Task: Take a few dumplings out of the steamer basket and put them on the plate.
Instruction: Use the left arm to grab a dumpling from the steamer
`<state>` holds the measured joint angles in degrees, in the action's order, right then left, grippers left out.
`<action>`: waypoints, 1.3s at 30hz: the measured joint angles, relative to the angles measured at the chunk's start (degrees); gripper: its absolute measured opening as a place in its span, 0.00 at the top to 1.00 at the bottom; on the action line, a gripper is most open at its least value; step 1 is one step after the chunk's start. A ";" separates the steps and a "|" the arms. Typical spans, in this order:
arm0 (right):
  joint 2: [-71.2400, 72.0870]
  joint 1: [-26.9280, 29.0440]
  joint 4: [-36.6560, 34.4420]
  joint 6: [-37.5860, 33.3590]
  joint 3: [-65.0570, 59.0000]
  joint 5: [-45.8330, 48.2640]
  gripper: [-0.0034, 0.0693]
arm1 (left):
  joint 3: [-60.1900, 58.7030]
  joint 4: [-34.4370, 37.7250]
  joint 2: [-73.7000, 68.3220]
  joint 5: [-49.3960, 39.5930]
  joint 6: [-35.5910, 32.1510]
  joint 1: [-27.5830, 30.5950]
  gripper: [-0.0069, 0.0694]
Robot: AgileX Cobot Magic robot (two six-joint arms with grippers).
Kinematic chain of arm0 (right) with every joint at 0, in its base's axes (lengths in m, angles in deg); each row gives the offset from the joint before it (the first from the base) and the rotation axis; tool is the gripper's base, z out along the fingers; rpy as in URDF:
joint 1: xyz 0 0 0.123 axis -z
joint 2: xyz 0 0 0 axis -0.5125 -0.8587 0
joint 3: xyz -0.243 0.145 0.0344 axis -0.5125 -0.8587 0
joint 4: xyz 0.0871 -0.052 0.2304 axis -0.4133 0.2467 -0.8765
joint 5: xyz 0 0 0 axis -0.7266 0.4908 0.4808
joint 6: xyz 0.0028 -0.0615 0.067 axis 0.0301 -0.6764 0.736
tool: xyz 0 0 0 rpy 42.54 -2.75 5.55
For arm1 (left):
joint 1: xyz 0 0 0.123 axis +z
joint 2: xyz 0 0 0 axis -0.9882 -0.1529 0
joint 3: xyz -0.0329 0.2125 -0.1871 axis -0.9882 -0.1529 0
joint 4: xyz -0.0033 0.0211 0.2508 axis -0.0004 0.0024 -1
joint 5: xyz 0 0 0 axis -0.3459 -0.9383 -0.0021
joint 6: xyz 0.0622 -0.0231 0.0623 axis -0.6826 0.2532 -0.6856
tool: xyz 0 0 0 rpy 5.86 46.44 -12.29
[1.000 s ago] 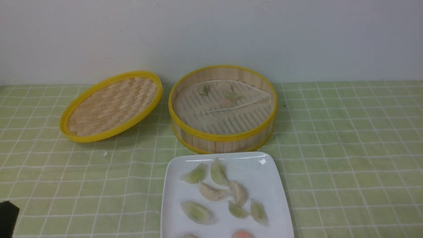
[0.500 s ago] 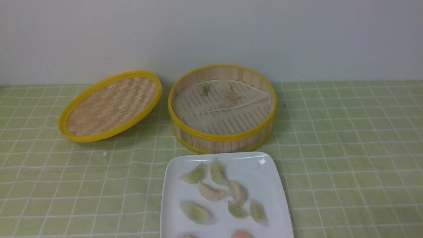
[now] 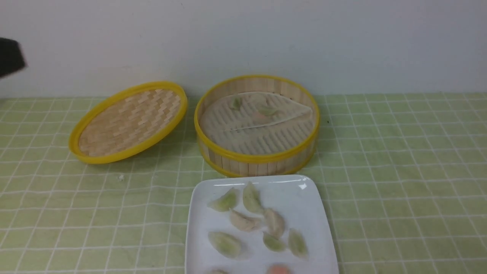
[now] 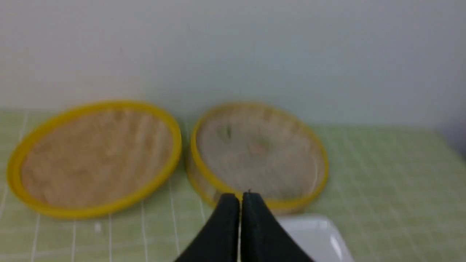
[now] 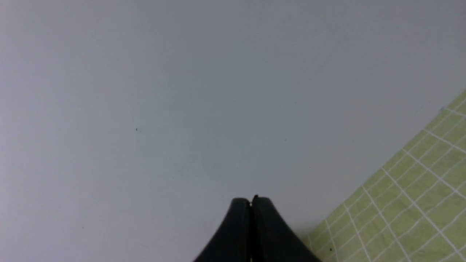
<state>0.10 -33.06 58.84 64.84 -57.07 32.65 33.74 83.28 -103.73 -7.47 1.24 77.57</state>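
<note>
The steamer basket (image 3: 255,157) stands at the back centre, its whitish liner folded over a few dumplings (image 3: 265,110) at its far side. The white plate (image 3: 306,207) lies just in front of it and holds several dumplings (image 3: 244,221), mostly pale green and cream, with a pink one at the frame's bottom edge. My left gripper (image 4: 240,196) is shut and empty, held back from the basket (image 4: 322,163) and high up on the left. My right gripper (image 5: 250,201) is shut and empty, facing the wall.
The shallow woven lid (image 3: 127,121) leans on the table left of the basket, and also shows in the left wrist view (image 4: 94,156). A dark part of my left arm (image 3: 9,57) shows at the upper left edge. Green checked cloth (image 3: 399,171) covers the table.
The dark piece of my left arm was at the lower left corner a second ago, left the view, and now shows at the upper left edge. Basket, plate and dumplings have not moved.
</note>
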 joint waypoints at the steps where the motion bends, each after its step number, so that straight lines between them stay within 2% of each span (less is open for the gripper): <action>1: 0.00 0.00 -0.06 -0.06 0.36 1.45 0.97 | 2.28 0.43 -3.29 -2.53 -1.35 0.00 0.92; 6: -0.54 0.00 1.24 -3.14 8.43 13.62 0.97 | 11.37 4.18 -18.55 -8.64 -7.61 0.00 0.92; 10: -9.24 0.00 4.11 -13.55 24.23 32.38 0.97 | 20.79 6.85 -32.32 -11.11 -14.46 -1.39 0.92; 16: -27.76 0.00 6.72 -25.83 42.22 57.16 0.97 | 30.21 7.12 -44.43 -11.48 -18.79 -4.68 0.92; 19: -34.82 0.00 7.39 -28.19 47.84 61.57 0.97 | 35.83 7.27 -50.30 -11.37 -17.88 -5.65 0.92; 22: -41.19 0.00 5.82 -30.06 52.10 62.27 0.97 | 46.92 7.48 -59.99 -11.76 -15.89 -5.84 0.92; 28: -45.66 0.00 1.08 -34.03 53.23 62.47 0.97 | 64.36 6.52 -74.19 -14.29 -15.32 -6.30 0.92; 33: -47.38 0.00 -1.05 -36.60 53.23 62.65 0.97 | 77.48 1.57 -86.55 -13.63 -14.98 -8.22 0.91; 35: -47.43 0.00 -1.10 -36.78 53.23 62.65 0.97 | 79.21 0.00 -89.05 -11.90 -14.98 -9.09 0.88; 39: -47.43 0.00 -1.10 -37.02 53.23 62.91 0.97 | 79.99 -2.53 -93.08 -5.73 -15.66 -10.91 0.76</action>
<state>-47.33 -33.06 57.75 27.82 -3.84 95.56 113.73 80.75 -196.81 -13.20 -14.41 66.66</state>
